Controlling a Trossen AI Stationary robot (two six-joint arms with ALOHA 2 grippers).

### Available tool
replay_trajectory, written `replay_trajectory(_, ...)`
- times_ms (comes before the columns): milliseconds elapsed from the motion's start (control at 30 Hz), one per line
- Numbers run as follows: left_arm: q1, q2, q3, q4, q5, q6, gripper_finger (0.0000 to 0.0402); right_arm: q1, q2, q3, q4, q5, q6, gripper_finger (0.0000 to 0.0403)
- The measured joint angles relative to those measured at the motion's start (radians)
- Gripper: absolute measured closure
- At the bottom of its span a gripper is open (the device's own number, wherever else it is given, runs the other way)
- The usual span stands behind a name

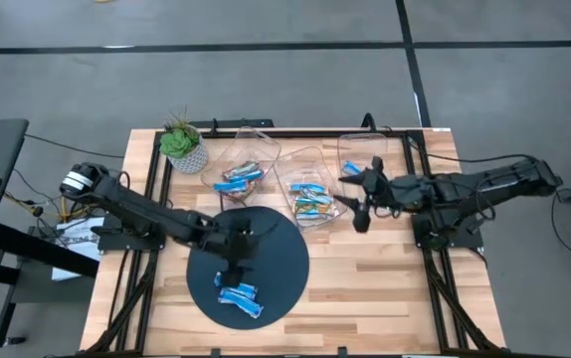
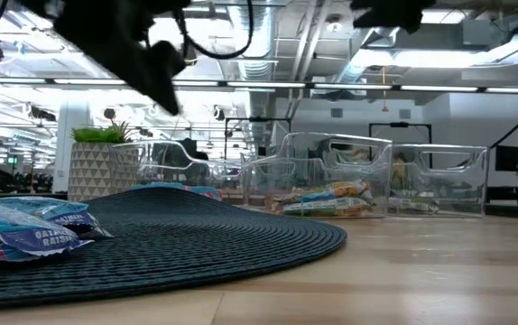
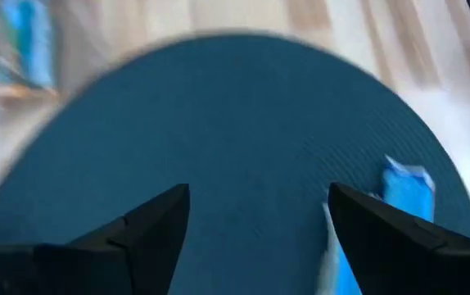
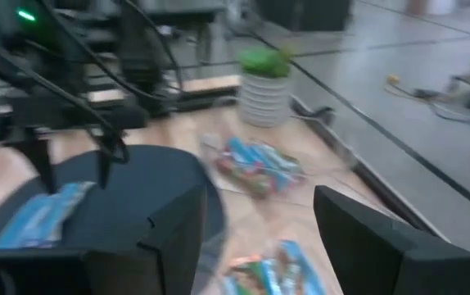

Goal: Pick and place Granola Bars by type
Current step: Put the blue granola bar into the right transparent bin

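On mat (image 1: 266,261): Granola Bars (image 1: 239,295); low view reads "RAISIN".

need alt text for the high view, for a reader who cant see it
Seen from above, two dark robot arms work over a wooden table: the left gripper hangs open above blue granola bars on a dark round mat, the right gripper open by three clear bins holding more bars. A potted plant stands at the back.

Granola Bars (image 1: 239,294) sorted in part, some loose

Two or three blue-wrapped bars lie flat just below the open left gripper (image 1: 233,265); more blue, orange and green ones lie heaped beside the open right gripper (image 1: 358,207).
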Motion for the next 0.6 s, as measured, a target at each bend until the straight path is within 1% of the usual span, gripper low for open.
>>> replay_trajectory(167, -0.078, 0.0, 0.0, -0.095, -0.006, -0.078, 0.0118, 0.117, 0.0, 0.0, 0.065, 0.014, -0.001, 0.0184)
replay_trajectory(267, -0.115, 0.021, 0.0, -0.139, -0.012, -0.113, 0.0118, 0.181, 0.0, 0.0, 0.089, 0.061, -0.001, 0.0184)
replay_trajectory(433, -0.154, 0.11, 0.0, -0.173, -0.009, -0.144, 0.0118, 0.264, 0.035, -0.002, 0.097, 0.178, 0.008, 0.0184)
replay_trajectory(533, -0.169, 0.169, -0.001, -0.176, 0.005, -0.167, 0.0118, 0.297, 0.059, -0.002, 0.107, 0.225, 0.031, 0.0184)
replay_trajectory(600, -0.178, 0.196, -0.001, -0.171, 0.007, -0.18, 0.0118, 0.308, 0.08, -0.002, 0.11, 0.236, 0.047, 0.0184)
